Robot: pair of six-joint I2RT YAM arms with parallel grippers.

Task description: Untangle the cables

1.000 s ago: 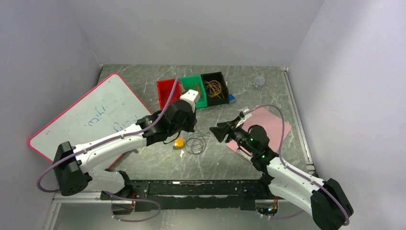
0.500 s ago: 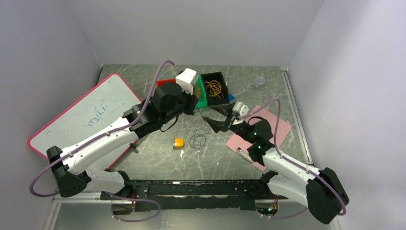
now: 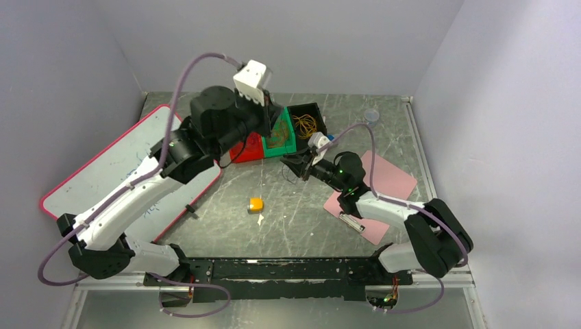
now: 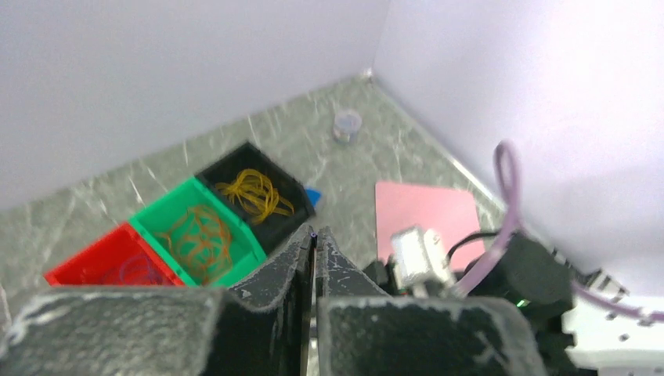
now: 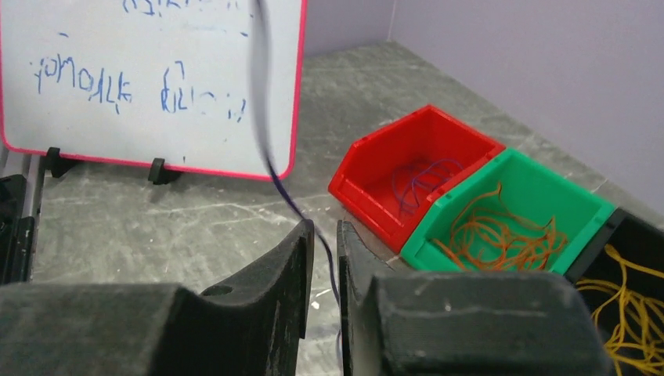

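Observation:
A thin dark purple cable [image 5: 270, 164] runs taut from the upper left down between my right gripper's fingers. My right gripper [image 5: 325, 235] [image 3: 293, 166] is held well above the table in front of the bins, its jaws a narrow gap apart, with the cable loose in that gap beside the right finger. My left gripper [image 4: 314, 235] [image 3: 270, 127] hangs high over the bins, shut, with a purple tip of cable pinched at its fingertips. In the top view the cable is too thin to follow.
Three bins stand in a row at the back: red [image 5: 368, 176] with purple wire, green [image 5: 568, 200] with orange wires, black [image 3: 317, 110] with yellow wires. A whiteboard [image 3: 116, 171] lies left, a pink sheet [image 3: 390, 181] right. An orange block [image 3: 255, 203] sits mid-table, a small cup [image 3: 371, 114] far back.
My left arm rose almost straight up, lifting the dark cable loop off the table. My right arm reached forward-left toward the bins and its jaws narrowed around the cable.

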